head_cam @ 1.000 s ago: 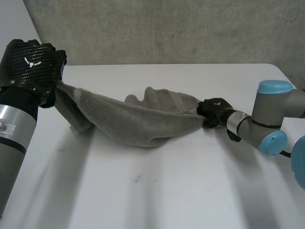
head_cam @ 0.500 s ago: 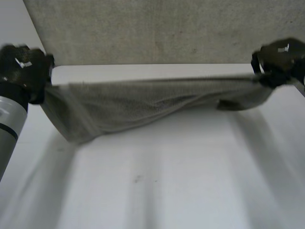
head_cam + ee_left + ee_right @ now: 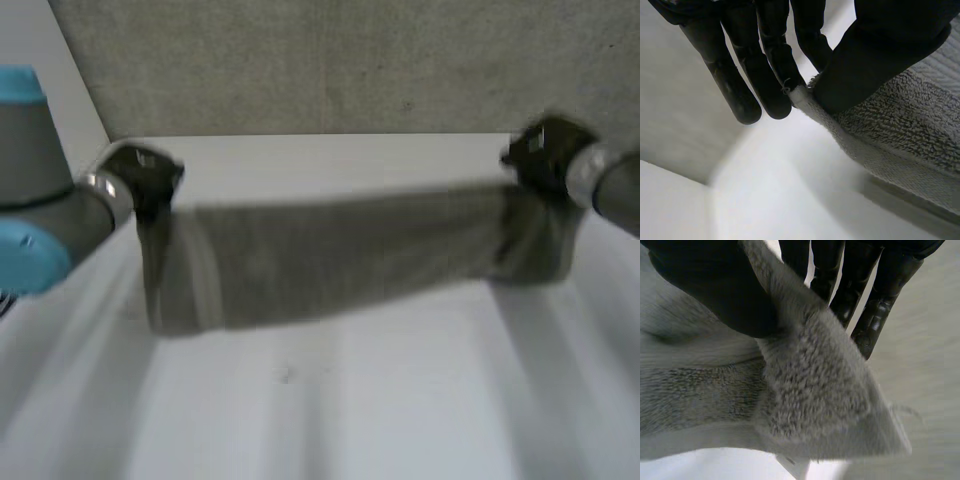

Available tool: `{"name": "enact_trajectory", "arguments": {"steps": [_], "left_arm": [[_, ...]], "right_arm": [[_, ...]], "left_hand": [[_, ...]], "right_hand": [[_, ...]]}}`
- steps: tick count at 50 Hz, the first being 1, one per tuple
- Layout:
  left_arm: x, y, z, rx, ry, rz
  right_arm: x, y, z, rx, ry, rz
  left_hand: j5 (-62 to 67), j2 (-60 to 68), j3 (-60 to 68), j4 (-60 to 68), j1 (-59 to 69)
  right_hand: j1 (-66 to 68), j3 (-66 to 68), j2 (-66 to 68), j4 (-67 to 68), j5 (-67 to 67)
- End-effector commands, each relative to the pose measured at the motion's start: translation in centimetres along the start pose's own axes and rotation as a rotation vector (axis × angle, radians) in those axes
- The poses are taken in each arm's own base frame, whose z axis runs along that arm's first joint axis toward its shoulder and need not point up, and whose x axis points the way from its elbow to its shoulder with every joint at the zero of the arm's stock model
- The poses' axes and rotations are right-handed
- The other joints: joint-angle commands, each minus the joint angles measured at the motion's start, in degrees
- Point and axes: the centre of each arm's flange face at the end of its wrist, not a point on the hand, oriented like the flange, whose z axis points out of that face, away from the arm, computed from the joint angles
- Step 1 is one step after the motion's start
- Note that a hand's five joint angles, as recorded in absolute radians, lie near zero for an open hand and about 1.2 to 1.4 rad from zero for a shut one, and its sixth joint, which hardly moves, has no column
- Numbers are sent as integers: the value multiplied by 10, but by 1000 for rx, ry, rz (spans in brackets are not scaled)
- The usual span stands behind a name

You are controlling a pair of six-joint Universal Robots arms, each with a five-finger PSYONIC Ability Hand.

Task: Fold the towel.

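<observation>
1 towel (image 3: 340, 255), hung taut btwn 2 hands above the desk (image 3: 330, 420), prob. to pull it flat w/ the top edge level before it's laid down for a fold. Left hand (image 3: 148, 178) grips one top corner, thumb pinching it against the fingers (image 3: 772, 70). Right hand (image 3: 540, 155) pinches the opposite corner likewise. Can't tell if the lower edge touches the desk.

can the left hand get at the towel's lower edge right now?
Probably not yet. Left hand is pinching one upper corner of the towel, right hand the other, so it hangs stretched between them. Nothing blocks the lower edge, but neither hand is free.
</observation>
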Motion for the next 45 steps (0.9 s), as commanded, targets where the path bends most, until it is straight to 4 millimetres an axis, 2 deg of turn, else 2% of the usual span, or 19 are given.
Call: {"name": "enact_trajectory", "arguments": {"steps": [1,2,4,9,14,16,17,19,22,24,25,27,30,31,32,33,35,37,45], "left_arm": [[-89,-117,11,483,-457,-53],[-103,-133,5,574,-532,-90],[-113,-142,1,638,-581,-130],[-112,-142,1,703,-581,-231],[-93,-109,12,593,-501,-255],[-71,-81,22,499,-435,-251],[-71,-81,22,498,-434,-251],[-48,-49,30,401,-361,-246],[-34,-32,33,349,-317,-242],[-11,3,34,243,-246,-241],[-11,4,34,242,-246,-241],[7,38,31,138,-197,-243],[15,51,28,98,-176,-244],[22,61,25,69,-158,-244],[27,70,23,48,-146,-246],[27,70,23,48,-146,-246],[29,85,19,20,-151,-250],[28,89,18,16,-157,-250],[10,84,4,38,-206,-256]], "right_arm": [[82,-67,22,431,596,-55],[96,-77,17,516,697,-55],[102,-83,11,569,754,-51],[92,-78,11,564,693,3],[65,-62,17,475,508,98],[46,-52,21,440,387,135],[46,-52,21,440,387,136],[25,-40,28,404,279,153],[11,-32,31,382,220,163],[-25,-12,36,326,82,188],[-25,-12,36,325,81,188],[-63,10,38,261,-47,219],[-82,21,38,227,-102,232],[-96,29,36,199,-143,247],[-106,37,35,168,-166,263],[-106,37,35,168,-166,264],[-117,47,32,126,-196,298],[-117,53,30,106,-200,327],[-94,81,24,9,-158,647]], "left_hand": [[106,103,103,102,123],[106,103,103,102,123],[106,103,103,102,123],[106,103,103,102,123],[106,103,103,102,123],[106,103,103,102,123],[106,103,103,102,123],[106,103,103,102,123],[106,103,103,102,123],[106,103,103,102,123],[106,103,103,102,123],[106,103,103,102,123],[106,103,103,102,123],[106,103,103,102,123],[106,103,103,102,123],[106,103,103,102,123],[106,103,103,102,123],[106,103,103,102,123],[106,103,103,102,123]], "right_hand": [[262,124,131,116,143],[262,124,131,116,143],[262,124,131,116,143],[262,124,131,116,143],[262,124,131,116,143],[262,124,131,116,143],[262,124,131,116,143],[262,124,131,116,143],[262,124,131,116,143],[262,124,131,116,143],[262,124,131,116,143],[262,124,131,116,143],[262,124,131,116,143],[234,96,103,89,115],[89,-49,-42,-56,-30],[88,-51,-44,-58,-31],[-72,-210,-203,-217,-190],[-137,-275,-269,-283,-256],[-156,-294,-288,-302,-275]]}}
